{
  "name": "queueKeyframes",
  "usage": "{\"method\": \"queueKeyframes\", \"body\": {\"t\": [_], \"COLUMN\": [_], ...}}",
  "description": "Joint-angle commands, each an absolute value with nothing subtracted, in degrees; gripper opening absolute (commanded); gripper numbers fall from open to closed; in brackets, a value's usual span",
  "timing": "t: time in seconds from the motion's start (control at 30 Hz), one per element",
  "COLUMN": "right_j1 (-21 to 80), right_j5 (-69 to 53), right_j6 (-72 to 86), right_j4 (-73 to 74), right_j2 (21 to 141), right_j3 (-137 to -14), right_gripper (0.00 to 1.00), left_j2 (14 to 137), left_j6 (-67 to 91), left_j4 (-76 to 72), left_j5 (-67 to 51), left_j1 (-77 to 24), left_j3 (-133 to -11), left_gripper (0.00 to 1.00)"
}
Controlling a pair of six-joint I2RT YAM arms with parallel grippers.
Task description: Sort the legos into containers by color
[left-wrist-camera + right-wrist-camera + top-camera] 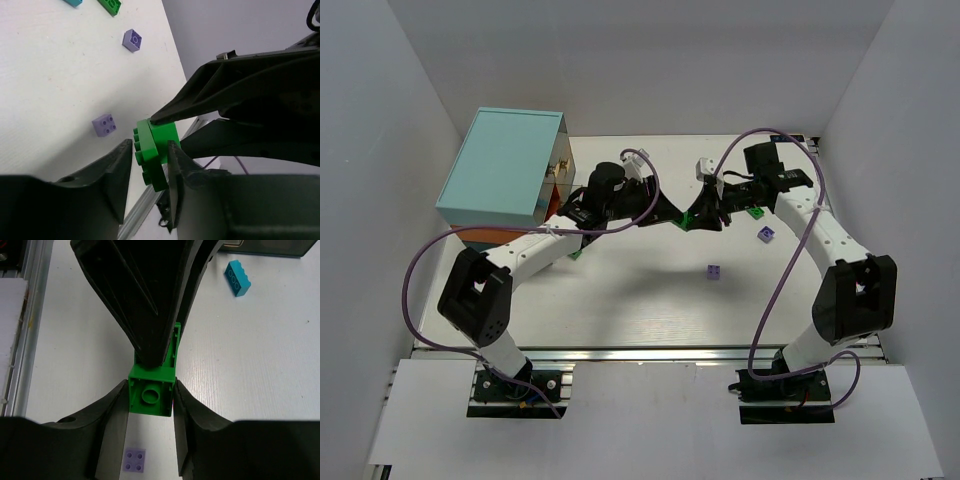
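Right tool: my right tool [150, 390] was pinching a green brick [150, 399] by two opposite sides, with the hollow underside turned toward the wrist camera.
Left tool: my left tool [148, 149] stood with its jaws part-way in, one on either side of that same brick. One finger lay against it and the other sat just off the studs. I could not tell whether this amounted to a grip.
Meeting point: both tools were tip to tip over the middle of the tabletop [620, 300]. The brick sat between them and, as far as I could judge, was clear of the surface.
Step in hand: I judged that the brick would stay with the right tool and the left would go off without it.
Loose near the tools: a purple brick [766, 235] lay beside the right arm. A second purple brick [714, 271] lay nearer the front.
Loose farther out: a second green brick [757, 211] and a cyan brick [237, 277] lay flat on the tabletop, apart from one another.
Cabinet: it was at the far left, teal top up, with loose green and cyan bricks close to it. Its drawers could not be read from above.
Done: I saw no brick inside any drawer.
Left: the brick in the air and at least four on the tabletop were unsorted. I judged the sort far from finished.
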State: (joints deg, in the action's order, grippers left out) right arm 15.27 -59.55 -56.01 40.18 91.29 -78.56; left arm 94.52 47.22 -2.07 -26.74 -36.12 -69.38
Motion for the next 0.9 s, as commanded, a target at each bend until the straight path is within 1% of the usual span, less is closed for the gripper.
{"method": "queueKeyframes", "body": {"t": [0.0,0.03,0.13,0.17,0.23,0.27,0.3,0.4,0.43,0.5,0.53,0.63,0.67,0.73,0.77,0.83,0.87], "right_j1": [15.56,15.64,15.82,15.73,15.82,15.82,15.73,15.47,15.64,15.55,15.47,15.64,15.64,15.73,15.82,15.73,15.91], "right_j5": [-62.49,-62.40,-61.88,-61.44,-59.34,-58.28,-55.84,-52.75,-52.21,-51.51,-51.42,-51.33,-51.24,-51.24,-51.24,-50.98,-50.98], "right_j6": [-57.04,-57.04,-56.60,-56.17,-53.71,-52.31,-48.99,-46.76,-46.15,-45.70,-45.09,-44.04,-43.86,-43.59,-43.42,-43.33,-43.24], "right_j4": [39.81,39.64,38.76,37.72,35.61,32.12,30.17,26.12,26.02,25.32,24.88,23.47,23.47,23.38,23.29,23.12,23.03], "right_j2": [89.12,88.77,88.07,87.89,87.19,86.75,86.49,85.61,85.61,85.52,85.34,84.90,84.99,85.25,85.43,85.60,85.61], "right_j3": [-78.31,-78.22,-77.35,-77.00,-75.50,-74.80,-73.14,-71.55,-71.11,-70.84,-70.06,-69.00,-68.99,-69.08,-69.08,-69.26,-69.43], "right_gripper": [0.00,0.00,0.00,0.00,0.00,0.00,0.00,0.00,0.00,0.00,0.00,0.00,0.00,0.00,0.00,0.00,0.00], "left_j2": [94.57,94.66,94.40,94.13,93.78,93.61,93.26,91.77,91.41,90.71,89.75,88.34,88.07,87.45,87.36,87.28,87.54], "left_j6": [46.93,46.93,46.67,46.32,45.44,44.13,43.34,39.39,37.98,36.13,35.34,32.26,30.78,29.28,28.83,28.30,27.95], "left_j4": [-2.11,-2.20,-1.41,-0.80,3.06,4.99,10.23,20.10,22.48,28.81,30.83,37.60,39.10,44.02,46.82,49.47,51.74], "left_j5": [-27.77,-27.77,-27.07,-26.72,-24.35,-23.04,-19.29,-12.77,-7.70,-2.75,3.37,11.83,17.78,23.53,28.95,33.29,37.49], "left_j1": [-36.30,-36.30,-36.30,-36.30,-36.30,-35.78,-35.77,-35.25,-35.24,-35.24,-35.24,-35.24,-35.24,-35.24,-35.24,-35.24,-35.24], "left_j3": [-71.10,-71.10,-71.28,-71.54,-72.59,-73.29,-74.00,-77.07,-78.91,-80.85,-82.86,-85.95,-87.70,-89.29,-90.69,-91.84,-92.28], "left_gripper": [0.44,0.33,0.13,0.01,0.00,0.00,0.00,0.00,0.00,0.00,0.00,0.00,0.00,0.00,0.00,0.00,0.00]}}
